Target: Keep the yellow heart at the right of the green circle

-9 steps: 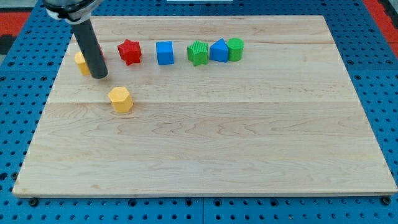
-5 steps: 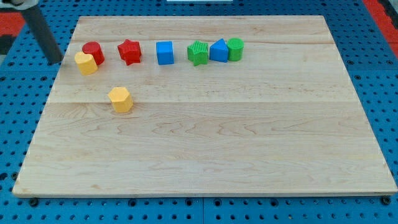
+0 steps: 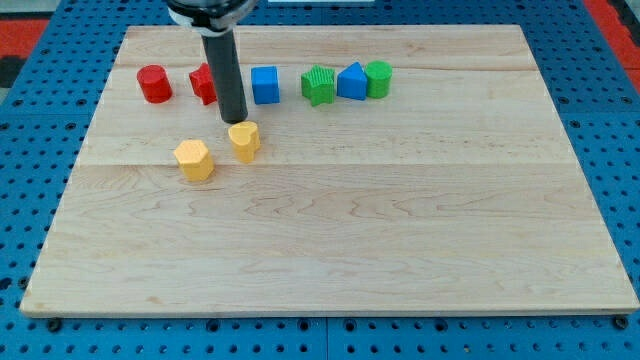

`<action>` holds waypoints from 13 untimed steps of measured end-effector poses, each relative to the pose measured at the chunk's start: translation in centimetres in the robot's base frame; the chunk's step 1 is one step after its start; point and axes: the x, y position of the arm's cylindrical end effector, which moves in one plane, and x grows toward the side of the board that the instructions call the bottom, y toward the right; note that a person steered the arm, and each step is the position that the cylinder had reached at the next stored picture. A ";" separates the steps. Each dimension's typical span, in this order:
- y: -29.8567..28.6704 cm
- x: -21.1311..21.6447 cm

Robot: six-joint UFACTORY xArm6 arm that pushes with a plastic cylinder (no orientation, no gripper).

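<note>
Item: arm end-piece, one unit. A straight cylindrical rod point(image 3: 224, 75) is shown, dark grey to black, smooth and matt, with a faint lighter sheen along one side. No markings, screws or cables can be made out on it. At the view's top the rod is carried by a wider round mount point(image 3: 208, 12), black with a pale silvery band, cut off by the frame. The tip point(image 3: 236, 120) is blunt, flat-ended and of the same width as the shaft.
</note>
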 end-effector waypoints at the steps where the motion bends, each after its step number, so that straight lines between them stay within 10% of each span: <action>1: -1.2 4.7; 4: 20.2 2.2; 5: 20.3 5.4; 10: 27.7 -6.3; 13: 28.9 -1.6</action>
